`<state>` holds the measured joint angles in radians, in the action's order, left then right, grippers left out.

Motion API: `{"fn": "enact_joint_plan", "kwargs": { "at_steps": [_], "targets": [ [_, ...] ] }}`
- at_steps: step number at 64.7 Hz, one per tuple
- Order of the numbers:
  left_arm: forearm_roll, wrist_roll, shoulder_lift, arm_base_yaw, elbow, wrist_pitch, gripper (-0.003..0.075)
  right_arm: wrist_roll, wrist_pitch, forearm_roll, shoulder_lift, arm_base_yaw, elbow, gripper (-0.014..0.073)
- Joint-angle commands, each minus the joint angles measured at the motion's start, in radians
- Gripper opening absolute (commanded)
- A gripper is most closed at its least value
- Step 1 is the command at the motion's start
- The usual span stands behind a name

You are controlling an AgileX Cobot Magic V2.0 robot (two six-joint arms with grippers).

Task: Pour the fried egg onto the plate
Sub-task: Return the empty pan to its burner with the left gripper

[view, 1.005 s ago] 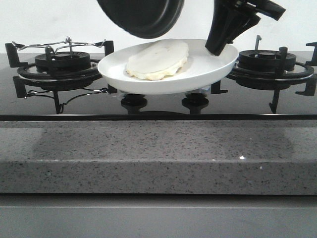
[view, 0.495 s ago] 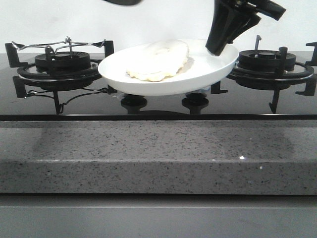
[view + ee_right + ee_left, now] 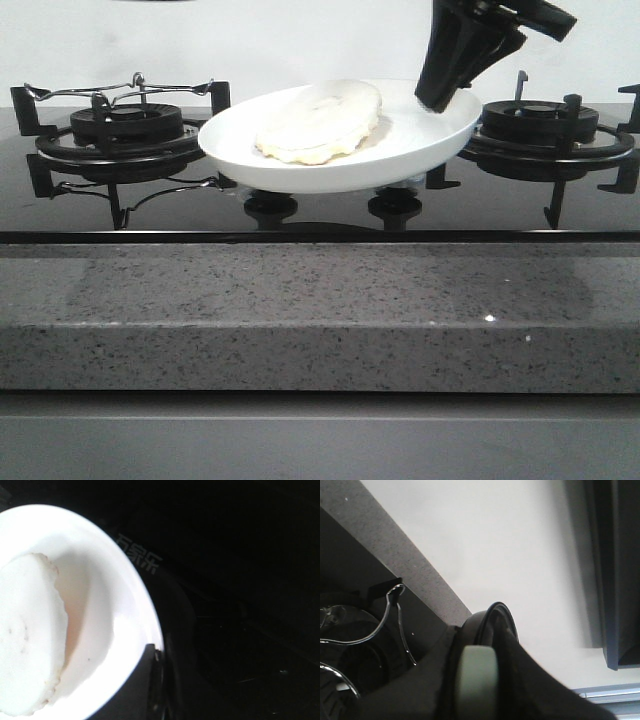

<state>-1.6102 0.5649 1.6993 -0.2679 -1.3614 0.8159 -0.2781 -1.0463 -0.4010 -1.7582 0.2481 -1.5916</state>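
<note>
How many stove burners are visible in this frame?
2. One burner sits left of the plate; the other burner sits right of it, behind the right gripper. The plate could hide another burner in between.

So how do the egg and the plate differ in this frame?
The egg is matte cream with a ragged, slightly yellowish edge; the plate is glossy white with a smooth raised rim. The egg is an oval roughly half the plate's width and sits left of centre on the plate, which the right gripper holds at its right rim. Both are pale and flattish.
</note>
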Motion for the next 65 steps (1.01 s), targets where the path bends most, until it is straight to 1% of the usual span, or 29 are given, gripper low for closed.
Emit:
{"fn": "enact_joint_plan", "kwargs": {
  "at_steps": [1, 9, 18, 37, 47, 51, 56, 58, 61, 65],
  "targets": [
    [-0.118, 0.01, 0.012, -0.005, -0.028, 0.042, -0.0019, -0.005, 0.031, -0.039, 0.055, -0.003, -0.027, -0.0057],
    [-0.118, 0.012, 0.067, -0.005, -0.028, 0.024, -0.0019, -0.005, 0.031, -0.039, 0.055, -0.003, -0.027, -0.0057],
    [-0.153, 0.057, 0.109, -0.005, -0.028, 0.002, -0.0019, -0.005, 0.031, -0.039, 0.055, -0.003, -0.027, -0.0057],
    [-0.151, 0.061, 0.136, -0.005, -0.028, -0.056, -0.0019, -0.005, 0.031, -0.039, 0.055, -0.003, -0.027, -0.0057],
    [-0.138, 0.061, 0.136, -0.005, -0.028, -0.056, -0.0011, -0.005, 0.031, -0.039, 0.055, -0.003, -0.027, -0.0057],
    [-0.126, 0.061, 0.136, -0.005, -0.028, -0.055, 0.0022, -0.005, 0.031, -0.039, 0.055, -0.003, -0.027, -0.0057],
    [-0.104, 0.061, 0.136, -0.005, -0.028, -0.052, 0.0099, -0.005, 0.031, -0.039, 0.055, -0.003, -0.027, -0.0057],
    [-0.093, 0.061, 0.136, -0.005, -0.028, -0.049, 0.0138, -0.005, 0.031, -0.039, 0.055, -0.003, -0.027, -0.0057],
    [-0.085, 0.061, 0.136, -0.005, -0.028, -0.041, 0.0221, -0.005, 0.031, -0.039, 0.055, -0.003, -0.027, -0.0057],
    [-0.085, 0.061, 0.136, -0.005, -0.028, -0.024, 0.0292, -0.005, 0.031, -0.039, 0.055, -0.003, -0.027, -0.0057]
  ]
}}
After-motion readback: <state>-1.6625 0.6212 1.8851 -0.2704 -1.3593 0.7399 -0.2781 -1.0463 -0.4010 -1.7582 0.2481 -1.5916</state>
